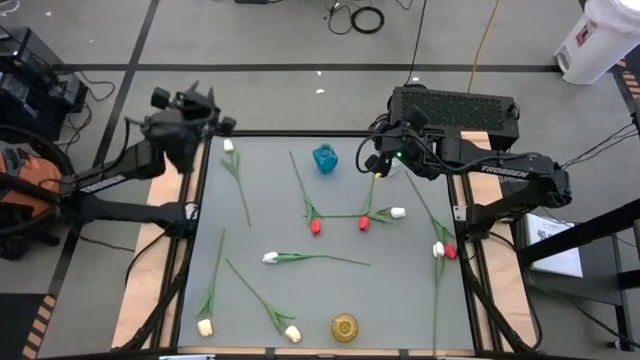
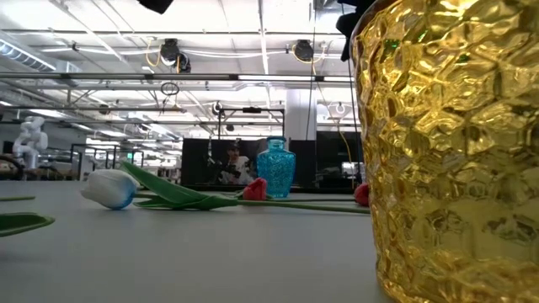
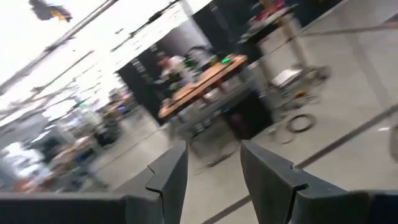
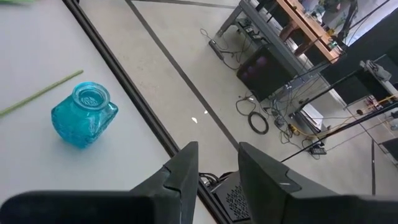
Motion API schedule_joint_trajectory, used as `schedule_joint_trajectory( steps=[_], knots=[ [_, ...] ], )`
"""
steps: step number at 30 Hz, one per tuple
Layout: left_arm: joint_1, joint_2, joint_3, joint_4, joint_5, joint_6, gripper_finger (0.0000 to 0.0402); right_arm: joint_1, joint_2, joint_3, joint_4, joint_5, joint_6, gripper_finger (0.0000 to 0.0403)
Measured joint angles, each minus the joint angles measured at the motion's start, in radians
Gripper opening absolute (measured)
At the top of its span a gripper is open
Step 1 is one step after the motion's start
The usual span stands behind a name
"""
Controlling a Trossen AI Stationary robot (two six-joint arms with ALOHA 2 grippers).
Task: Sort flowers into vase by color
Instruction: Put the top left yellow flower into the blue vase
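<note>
Several tulips lie flat on the grey table [image 1: 400, 300]: a white one [image 1: 228, 146] at the far left, red ones [image 1: 316, 227] [image 1: 364, 222] mid-table, a white one [image 1: 270, 258], a white and red pair [image 1: 444, 251] at the right, and cream ones [image 1: 205, 327] [image 1: 292, 333] near the front. A blue vase [image 1: 325, 159] [image 4: 84, 115] stands at the far middle, a gold vase [image 1: 345, 326] [image 2: 446, 151] at the front edge. My right gripper [image 1: 376, 160] [image 4: 217, 168] hovers open, right of the blue vase. My left gripper [image 1: 205, 110] [image 3: 211, 174] is open, raised over the table's far left corner.
A black box [image 1: 455, 108] sits just beyond the far edge behind my right arm. Cables [image 1: 368, 18] lie on the floor farther off. A green stem [image 4: 40, 93] lies beside the blue vase. In the low view a white bud [image 2: 109, 187] and a red bud [image 2: 255, 188] lie mid-table.
</note>
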Motion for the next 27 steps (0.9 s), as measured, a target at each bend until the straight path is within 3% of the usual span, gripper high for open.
schedule_joint_trajectory(
  steps=[9,14,20,27],
  knots=[
    [0.292,0.116,0.077,-0.021,0.206,0.026,0.0157,0.0,0.0,0.0,-0.015,0.0,0.0,0.0105],
    [0.436,0.216,0.077,-0.225,0.311,-0.122,0.0157,0.0,0.0,0.0,-0.029,0.0,0.011,0.0105],
    [0.589,0.328,0.076,-0.429,0.315,-0.282,0.0157,0.0,0.0,0.0,-0.039,0.0,0.033,0.0105],
    [0.652,0.409,0.076,-0.565,0.494,-0.518,0.0157,0.0,0.0,0.0,-0.057,0.0,0.033,0.0105]
  ],
)
